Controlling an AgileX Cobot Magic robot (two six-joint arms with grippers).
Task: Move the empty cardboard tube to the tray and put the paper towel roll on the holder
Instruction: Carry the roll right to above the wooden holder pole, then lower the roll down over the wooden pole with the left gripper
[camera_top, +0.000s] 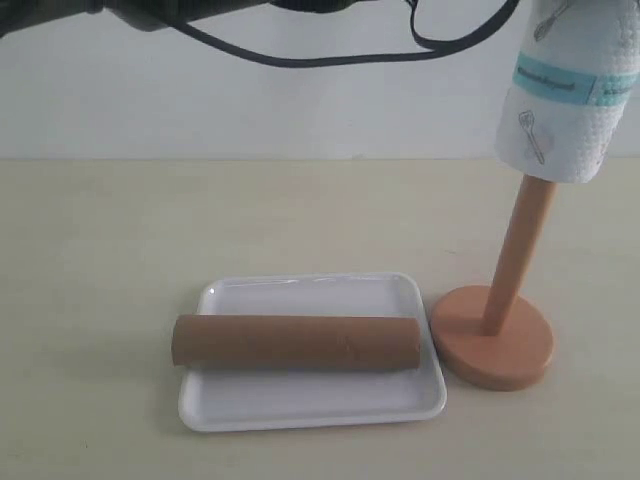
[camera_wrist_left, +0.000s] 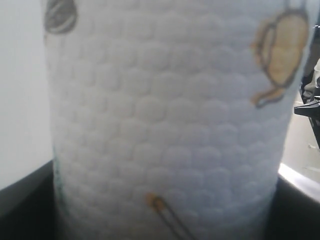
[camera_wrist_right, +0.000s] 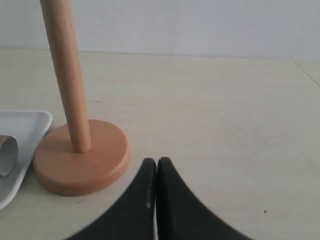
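Observation:
The paper towel roll (camera_top: 565, 100) hangs tilted at the top right, its lower end over the top of the holder (camera_top: 512, 265); the pole's tip is hidden by the roll. In the left wrist view the roll (camera_wrist_left: 170, 125) fills the frame, and my left gripper (camera_wrist_left: 165, 212) is shut on it, with dark fingers (camera_wrist_left: 25, 205) at both sides. The empty cardboard tube (camera_top: 295, 342) lies lengthwise on the tray (camera_top: 310, 405). My right gripper (camera_wrist_right: 157, 164) is shut and empty, held well above the table.
Black cables and part of an arm (camera_top: 300, 30) cross the top of the exterior view. The tray's corner (camera_wrist_right: 25, 125) and the tube's open end (camera_wrist_right: 7, 155) sit just next to the holder's base. A white wall stands behind the table.

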